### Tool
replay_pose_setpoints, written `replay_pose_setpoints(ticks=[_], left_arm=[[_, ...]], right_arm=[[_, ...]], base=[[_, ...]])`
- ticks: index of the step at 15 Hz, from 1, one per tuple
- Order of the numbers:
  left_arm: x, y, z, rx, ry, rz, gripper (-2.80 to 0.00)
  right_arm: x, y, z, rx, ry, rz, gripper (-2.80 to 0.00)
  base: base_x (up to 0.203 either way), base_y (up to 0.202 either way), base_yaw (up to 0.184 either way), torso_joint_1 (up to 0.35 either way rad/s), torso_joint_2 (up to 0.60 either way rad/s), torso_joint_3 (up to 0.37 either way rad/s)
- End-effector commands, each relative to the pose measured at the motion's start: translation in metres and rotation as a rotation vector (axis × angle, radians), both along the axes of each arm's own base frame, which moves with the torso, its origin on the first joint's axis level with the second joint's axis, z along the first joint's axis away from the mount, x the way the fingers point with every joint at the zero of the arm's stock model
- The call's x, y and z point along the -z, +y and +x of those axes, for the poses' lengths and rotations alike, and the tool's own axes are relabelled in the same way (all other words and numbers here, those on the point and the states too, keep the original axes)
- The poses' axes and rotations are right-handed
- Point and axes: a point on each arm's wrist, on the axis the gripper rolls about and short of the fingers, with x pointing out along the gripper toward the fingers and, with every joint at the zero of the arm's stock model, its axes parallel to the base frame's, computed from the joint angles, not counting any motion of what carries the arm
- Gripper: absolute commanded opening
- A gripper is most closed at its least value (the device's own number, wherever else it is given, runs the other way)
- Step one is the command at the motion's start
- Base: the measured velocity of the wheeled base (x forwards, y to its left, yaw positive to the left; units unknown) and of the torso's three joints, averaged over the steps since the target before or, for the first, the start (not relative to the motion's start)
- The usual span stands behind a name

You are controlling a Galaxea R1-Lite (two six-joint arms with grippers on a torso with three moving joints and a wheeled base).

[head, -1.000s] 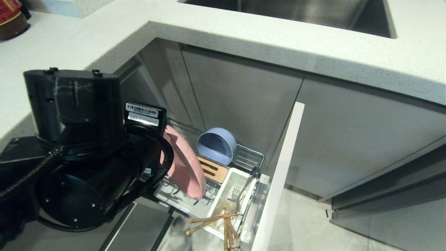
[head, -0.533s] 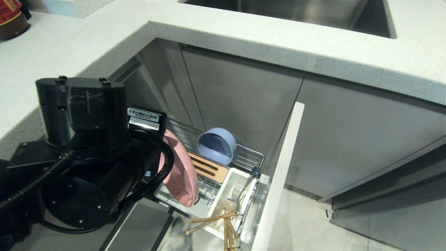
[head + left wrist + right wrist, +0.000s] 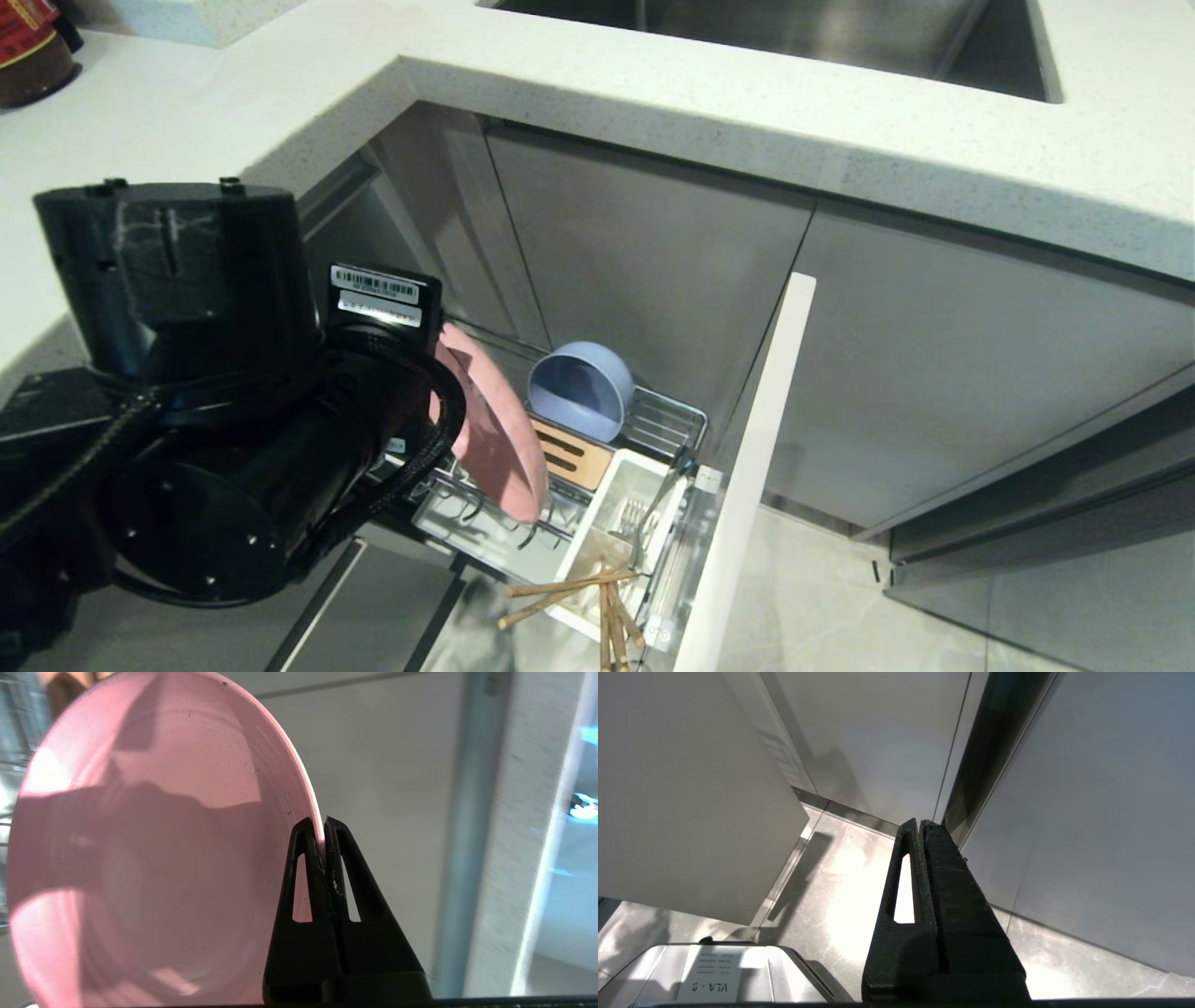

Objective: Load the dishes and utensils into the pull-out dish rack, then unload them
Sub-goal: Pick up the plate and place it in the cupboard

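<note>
My left gripper point(image 3: 323, 830) is clamped on the rim of the pink plate point(image 3: 490, 439), held on edge at centre-left of the head view, its lower edge just above the chrome prongs of the pull-out dish rack point(image 3: 667, 420). The rack lies directly below the plate. Beyond, mid-frame, the pale-blue bowl point(image 3: 581, 387) sits in the wire. My right gripper point(image 3: 920, 833) is parked, pressed closed, holding nothing

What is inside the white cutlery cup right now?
In the white cutlery cup stand the wooden chopsticks, fanning out over its near edge, and a silver fork leaning in the far part. The cup's bottom is hidden by its walls.
</note>
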Motion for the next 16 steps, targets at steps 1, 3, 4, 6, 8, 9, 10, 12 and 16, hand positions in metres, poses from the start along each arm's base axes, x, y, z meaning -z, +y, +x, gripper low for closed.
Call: replay_pose_setpoints(ticks=[1, 3, 4, 6, 8, 9, 10, 12, 16], left_arm=[[-0.002, 0.002, -0.004, 0.01, -0.035, -0.026, -2.8], [0.003, 0.002, -0.004, 0.016, -0.058, -0.026, -2.8], [0.008, 0.0, -0.003, 0.016, -0.048, -0.011, -2.8], [0.016, 0.0, -0.002, 0.014, -0.031, 0.011, -2.8], [0.023, -0.003, 0.0, 0.009, -0.013, 0.032, -2.8], [0.025, -0.004, 0.001, 0.005, -0.008, 0.038, -2.8], [0.027, -0.005, 0.002, 0.005, -0.005, 0.041, -2.8], [0.028, -0.006, 0.003, 0.004, -0.001, 0.046, -2.8], [0.036, -0.009, 0.006, -0.021, 0.018, 0.076, -2.8]], right_arm=[[0.0, 0.0, 0.0, 0.0, 0.0, 0.0, -2.8], [0.0, 0.0, 0.0, 0.001, 0.0, 0.0, -2.8], [0.0, 0.0, 0.0, 0.001, 0.0, 0.0, -2.8], [0.0, 0.0, 0.0, 0.001, 0.0, 0.0, -2.8], [0.0, 0.0, 0.0, -0.001, 0.0, 0.0, -2.8], [0.0, 0.0, 0.0, 0.001, 0.0, 0.0, -2.8], [0.0, 0.0, 0.0, 0.001, 0.0, 0.0, -2.8], [0.0, 0.0, 0.0, 0.001, 0.0, 0.0, -2.8], [0.0, 0.0, 0.0, -0.001, 0.0, 0.0, -2.8]], base=[[0.0, 0.0, 0.0, 0.0, 0.0, 0.0], [0.0, 0.0, 0.0, 0.0, 0.0, 0.0], [0.0, 0.0, 0.0, 0.0, 0.0, 0.0], [0.0, 0.0, 0.0, 0.0, 0.0, 0.0], [0.0, 0.0, 0.0, 0.0, 0.0, 0.0], [0.0, 0.0, 0.0, 0.0, 0.0, 0.0], [0.0, 0.0, 0.0, 0.0, 0.0, 0.0], [0.0, 0.0, 0.0, 0.0, 0.0, 0.0], [0.0, 0.0, 0.0, 0.0, 0.0, 0.0]])
